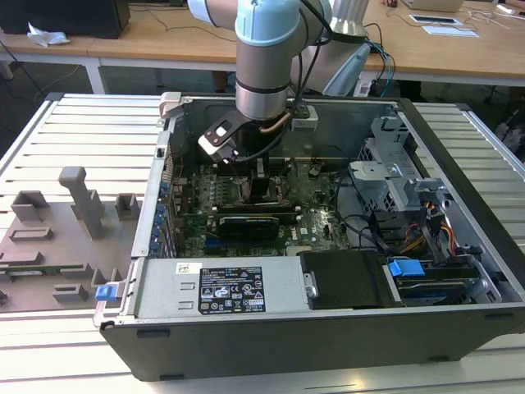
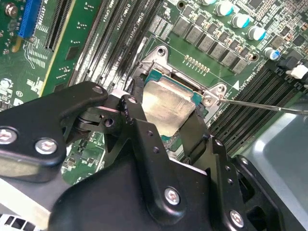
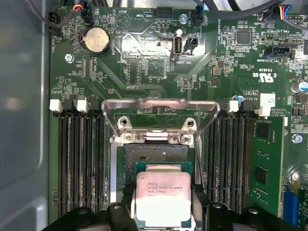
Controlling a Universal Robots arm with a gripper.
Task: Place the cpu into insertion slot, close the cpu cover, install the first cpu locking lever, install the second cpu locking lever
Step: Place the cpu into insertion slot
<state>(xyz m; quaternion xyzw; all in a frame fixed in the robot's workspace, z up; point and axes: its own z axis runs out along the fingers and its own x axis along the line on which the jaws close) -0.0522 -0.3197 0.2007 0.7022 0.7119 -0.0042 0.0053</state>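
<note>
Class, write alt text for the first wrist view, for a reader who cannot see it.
The gripper holds the cpu, a silver square chip, over the open insertion slot on a green motherboard. The cpu cover stands raised beyond the slot, and black memory slots flank it on both sides.

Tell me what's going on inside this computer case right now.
The arm's pincer grips the cpu by two opposite edges and holds it just over the insertion slot on the motherboard. The chip does not look seated yet. The cpu cover stands swung up and open at one edge of the slot.
</note>
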